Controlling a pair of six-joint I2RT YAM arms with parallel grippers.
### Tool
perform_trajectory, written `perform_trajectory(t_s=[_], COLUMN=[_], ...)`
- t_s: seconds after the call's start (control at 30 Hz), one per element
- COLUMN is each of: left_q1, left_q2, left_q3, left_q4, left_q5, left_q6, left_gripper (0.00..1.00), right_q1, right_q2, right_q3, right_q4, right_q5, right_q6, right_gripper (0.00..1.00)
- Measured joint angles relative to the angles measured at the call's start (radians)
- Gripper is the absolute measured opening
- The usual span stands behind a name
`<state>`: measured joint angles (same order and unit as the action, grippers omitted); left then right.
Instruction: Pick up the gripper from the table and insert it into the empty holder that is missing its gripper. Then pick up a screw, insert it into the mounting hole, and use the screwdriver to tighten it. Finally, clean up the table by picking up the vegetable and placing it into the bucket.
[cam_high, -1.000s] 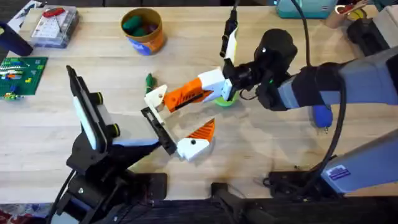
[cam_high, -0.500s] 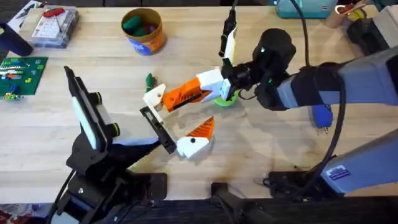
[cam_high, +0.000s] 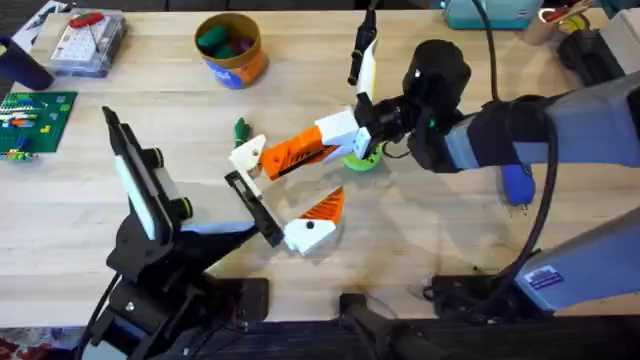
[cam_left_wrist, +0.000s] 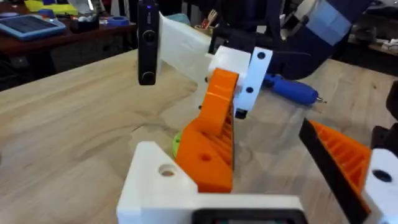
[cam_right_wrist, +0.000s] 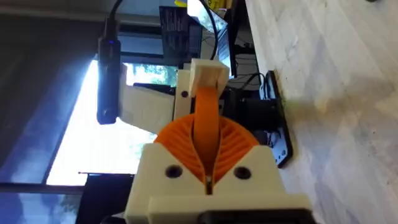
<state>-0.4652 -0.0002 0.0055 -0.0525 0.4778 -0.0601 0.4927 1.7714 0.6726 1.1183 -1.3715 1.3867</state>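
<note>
My right gripper (cam_high: 305, 150) is shut on the orange ribbed gripper (cam_left_wrist: 214, 137), pressing it against the white pointed holder (cam_high: 247, 156) on the black rail (cam_high: 255, 210). That rail belongs to my left gripper (cam_high: 290, 185), which stands open; its other white block carries a like orange wedge (cam_high: 328, 207). In the right wrist view my orange pads (cam_right_wrist: 180, 143) clamp the gripper (cam_right_wrist: 206, 112). The blue screwdriver (cam_high: 517, 187) lies under the right arm. The dark-green vegetable (cam_high: 240, 128) lies just beyond the holder. The orange-yellow bucket (cam_high: 230, 47) stands at the back. I cannot make out a screw.
A flat green disc (cam_high: 362, 160) lies under the right gripper's wrist. A clear parts box (cam_high: 88, 42) and a green board (cam_high: 35, 118) sit at the far left. A black camera with a cable sits on the right wrist.
The right arm has edged slightly left and back. The orange gripper stays clamped against the holder. The left arm has not moved.
</note>
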Motion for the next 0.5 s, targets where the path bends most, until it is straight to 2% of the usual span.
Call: perform_trajectory(t_s=[0.23, 0.5], left_q1=[0.000, 0.000], left_q2=[0.000, 0.000], left_q3=[0.000, 0.000], left_q4=[0.000, 0.000], left_q5=[0.000, -0.001], left_q6=[0.000, 0.000], left_gripper=[0.990, 0.990], right_q1=[0.000, 0.000], right_q2=[0.001, 0.001], right_q3=[0.007, 0.013], right_q4=[-0.010, -0.007], right_q5=[-0.007, -0.011], right_q6=[-0.020, 0.102], right_gripper=[0.020, 0.020])
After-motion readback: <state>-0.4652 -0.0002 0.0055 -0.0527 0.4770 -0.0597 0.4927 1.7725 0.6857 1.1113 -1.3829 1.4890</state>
